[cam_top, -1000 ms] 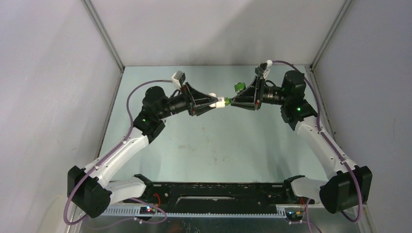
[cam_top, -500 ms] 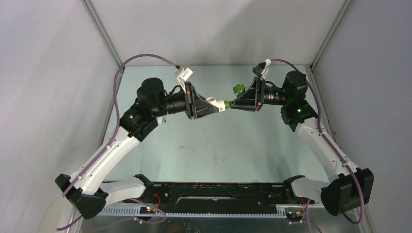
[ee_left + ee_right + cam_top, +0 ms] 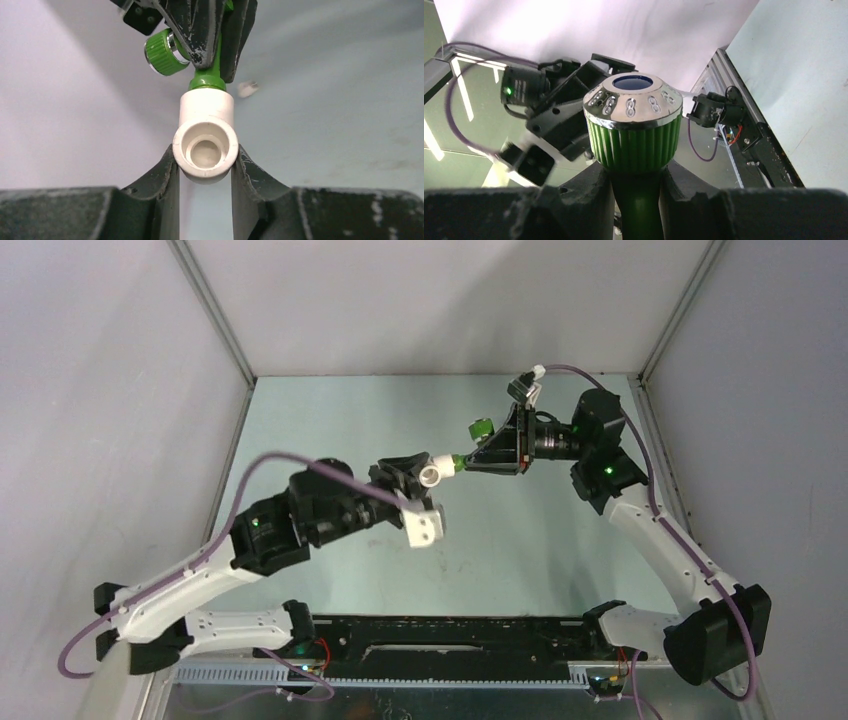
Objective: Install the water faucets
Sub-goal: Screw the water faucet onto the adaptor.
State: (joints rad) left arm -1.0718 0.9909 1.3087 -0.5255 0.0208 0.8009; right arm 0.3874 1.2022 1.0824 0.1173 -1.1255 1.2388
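The left gripper is clamping a white fitting between its two dark, scuffed fingers. The fitting's round front port is facing the wrist camera and showing a stepped, cream-coloured bore. The green faucet is entering the fitting's upper port stem first, its collar touching the rim; how deep the stem is sitting cannot be told.

The right gripper is gripping the faucet's smooth green neck just below the knob. The knob is ribbed along its side, ringed with a chrome band stamped with oval marks, and capped by a blue disc.

In the overhead view the two grippers are meeting nose to nose above the far middle of the table. They are holding faucet and fitting in the air, with the knob pointing toward the back wall. The left arm is reaching in low from the left, and the right arm from the right.

A small white piece is lying on the pale green tabletop beyond the fitting, too blurred to identify
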